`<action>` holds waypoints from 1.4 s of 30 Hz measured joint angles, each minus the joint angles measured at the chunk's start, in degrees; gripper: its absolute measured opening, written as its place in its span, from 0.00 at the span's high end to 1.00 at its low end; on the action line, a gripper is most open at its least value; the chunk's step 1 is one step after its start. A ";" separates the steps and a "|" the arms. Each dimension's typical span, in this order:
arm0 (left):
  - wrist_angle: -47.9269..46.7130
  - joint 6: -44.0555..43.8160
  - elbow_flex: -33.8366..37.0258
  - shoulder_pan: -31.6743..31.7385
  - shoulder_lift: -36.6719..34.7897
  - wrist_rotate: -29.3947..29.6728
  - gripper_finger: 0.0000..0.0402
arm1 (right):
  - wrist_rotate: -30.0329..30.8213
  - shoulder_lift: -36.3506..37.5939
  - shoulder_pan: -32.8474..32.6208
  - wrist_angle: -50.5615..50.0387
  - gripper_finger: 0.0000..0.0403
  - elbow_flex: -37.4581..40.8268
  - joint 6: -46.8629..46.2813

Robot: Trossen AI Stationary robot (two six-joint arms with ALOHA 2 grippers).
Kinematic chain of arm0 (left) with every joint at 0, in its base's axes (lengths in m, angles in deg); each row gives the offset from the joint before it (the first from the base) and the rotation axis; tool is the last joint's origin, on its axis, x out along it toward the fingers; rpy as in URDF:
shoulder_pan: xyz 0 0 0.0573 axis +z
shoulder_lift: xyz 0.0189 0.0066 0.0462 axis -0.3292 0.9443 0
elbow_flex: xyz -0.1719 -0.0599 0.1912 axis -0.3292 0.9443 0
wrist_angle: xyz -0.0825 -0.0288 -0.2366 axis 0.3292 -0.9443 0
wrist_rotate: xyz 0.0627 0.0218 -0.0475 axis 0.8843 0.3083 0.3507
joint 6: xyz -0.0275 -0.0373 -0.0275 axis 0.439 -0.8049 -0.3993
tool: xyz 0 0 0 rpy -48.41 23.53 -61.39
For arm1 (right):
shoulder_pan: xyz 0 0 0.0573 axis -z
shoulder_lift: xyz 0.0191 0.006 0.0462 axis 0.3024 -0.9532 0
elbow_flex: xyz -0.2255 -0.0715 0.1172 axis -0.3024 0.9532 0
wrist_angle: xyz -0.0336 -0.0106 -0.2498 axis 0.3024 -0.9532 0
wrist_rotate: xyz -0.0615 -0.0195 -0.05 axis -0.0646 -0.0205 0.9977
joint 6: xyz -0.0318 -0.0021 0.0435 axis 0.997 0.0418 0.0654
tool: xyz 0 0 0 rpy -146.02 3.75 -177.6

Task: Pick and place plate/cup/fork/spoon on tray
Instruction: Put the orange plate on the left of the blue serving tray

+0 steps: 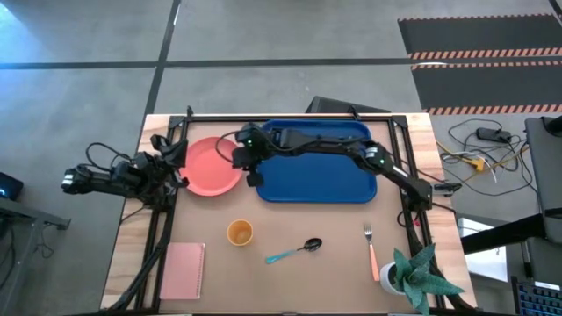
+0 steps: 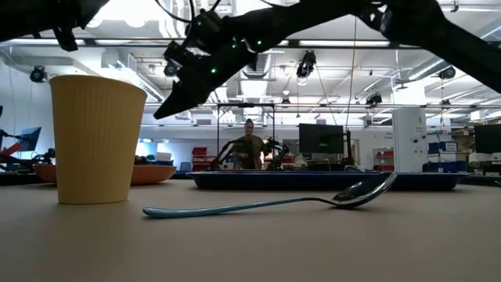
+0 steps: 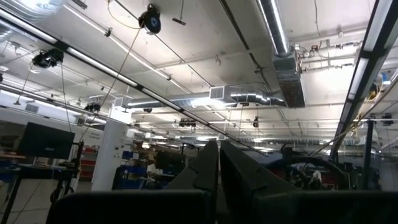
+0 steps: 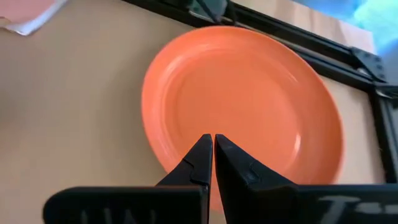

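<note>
Nothing sits on the tray [image 1: 351,189] yet — its deep-blue surface at the far middle of the table holds no dish or cutlery, so by my reading all four placements remain to be done.

The plate [image 1: 213,167] lies flat on the wood just to the left of the tray, near the far edge. The right arm stretches across the tray toward it, and the right gripper [image 1: 248,167] hangs over the gap between the tray's left rim and the plate's right edge. In the right wrist view its two dark fingers [image 4: 200,160] are pressed together with no gap and nothing between them, pointing down at the near rim of the plate, above it rather than touching it as far as I can tell. That suggests the plate is the first item being approached; the fingers would have to part before any grasp.

The cup [image 1: 240,233] stands upright nearer the front, well apart from the tray. The spoon [image 1: 295,251] lies to its right, and the fork [image 1: 371,246] farther right — all untouched on the table.

The left gripper [image 1: 176,162] waits at the table's left edge, its fingers [image 3: 208,165] closed together and empty, aimed up at the ceiling.
</note>
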 joint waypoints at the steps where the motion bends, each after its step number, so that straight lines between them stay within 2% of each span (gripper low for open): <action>1: 0.02 -0.02 0.00 0.00 -0.08 0.00 1.00 | -0.52 -0.71 0.00 0.08 0.98 -0.59 -0.02; 9: -0.57 0.00 0.24 0.00 -0.10 -0.02 1.00 | -2.34 -5.37 -0.09 -0.11 0.98 -2.63 0.52; 21: -1.93 -0.07 0.28 0.00 -0.12 -0.07 1.00 | -2.90 -6.29 -0.26 -1.60 0.97 -2.48 2.48; 25: -1.90 -0.09 0.28 0.00 -0.12 -0.07 1.00 | -2.69 -6.28 -0.52 -1.55 0.90 -2.15 3.62; 34: -1.88 -0.11 0.28 0.00 -0.17 -0.07 1.00 | -2.62 -6.72 -1.25 -1.13 0.66 -1.76 6.99; 42: -1.88 -0.11 0.28 0.00 -0.17 -0.07 1.00 | -0.72 -8.65 -1.22 -1.21 0.59 -1.69 7.47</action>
